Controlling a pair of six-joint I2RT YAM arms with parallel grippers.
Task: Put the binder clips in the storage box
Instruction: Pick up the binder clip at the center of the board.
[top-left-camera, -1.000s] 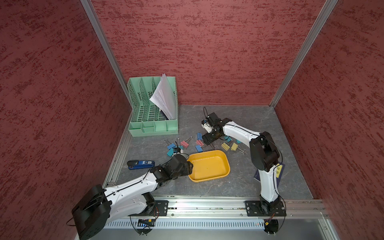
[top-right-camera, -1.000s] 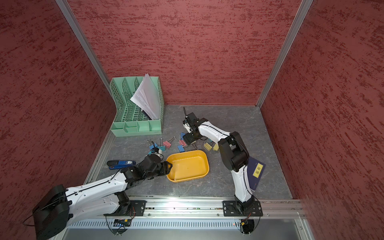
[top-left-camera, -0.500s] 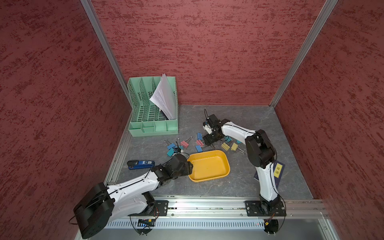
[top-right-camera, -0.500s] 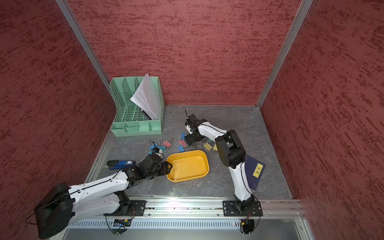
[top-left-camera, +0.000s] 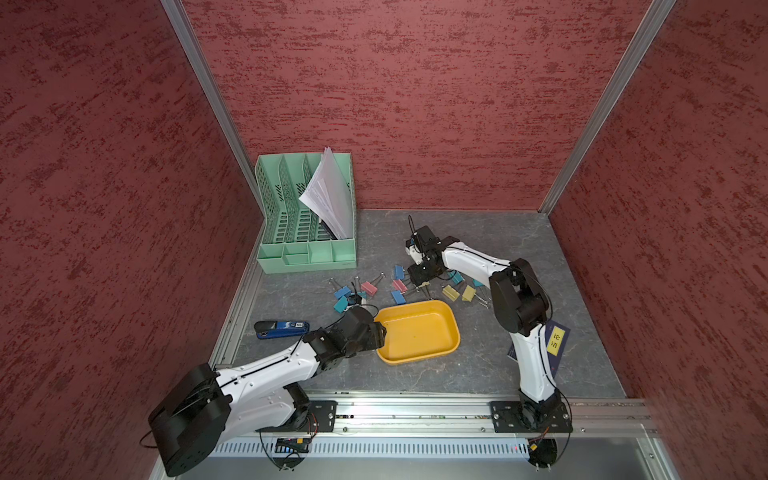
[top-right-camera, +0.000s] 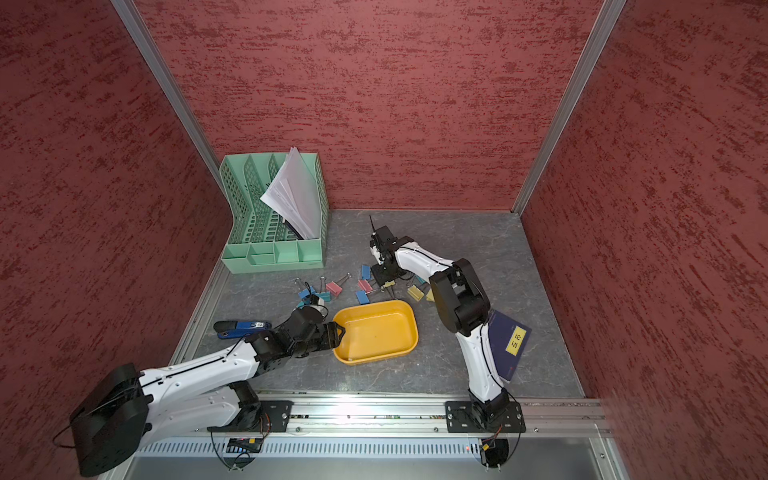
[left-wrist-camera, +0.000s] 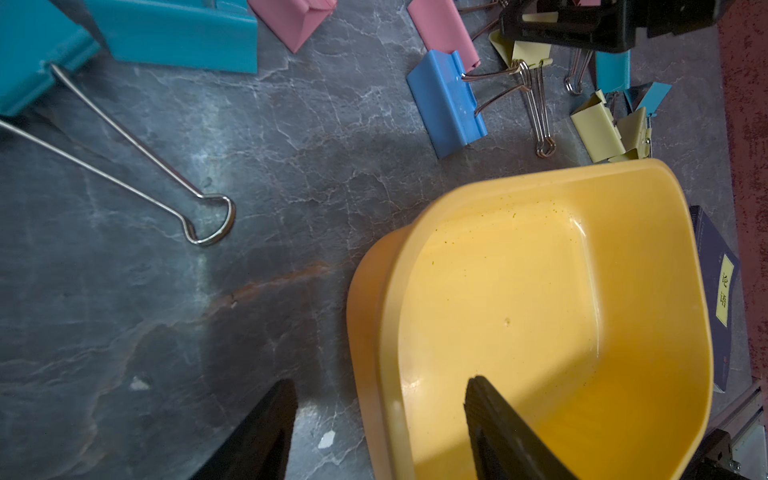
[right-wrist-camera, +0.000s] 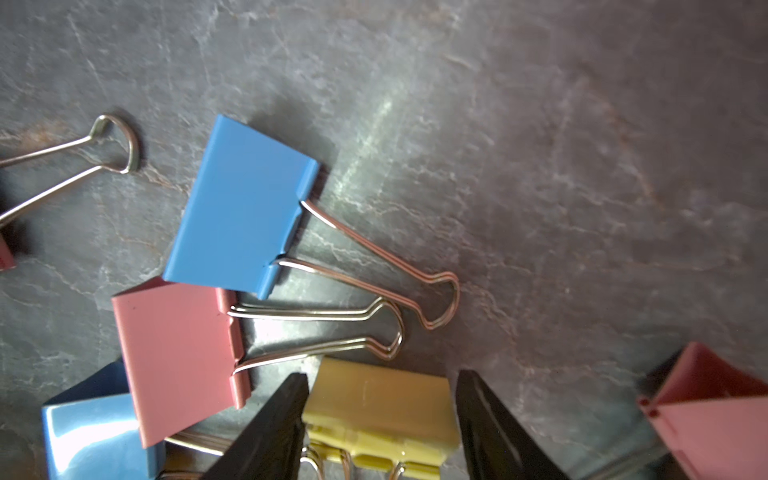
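Yellow folded binder clip (right-wrist-camera: 380, 409), glossy rounded storage box (left-wrist-camera: 365, 316)

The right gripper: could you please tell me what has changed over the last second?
The right gripper has come down among the binder clips, and its jaws have narrowed around a yellow clip; whether it is gripped yet is unclear. The left gripper still straddles the storage box wall, open. Box and other clips have not moved.

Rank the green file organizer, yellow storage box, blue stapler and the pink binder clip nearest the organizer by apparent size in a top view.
Largest to smallest:
green file organizer
yellow storage box
blue stapler
pink binder clip
No two look alike.
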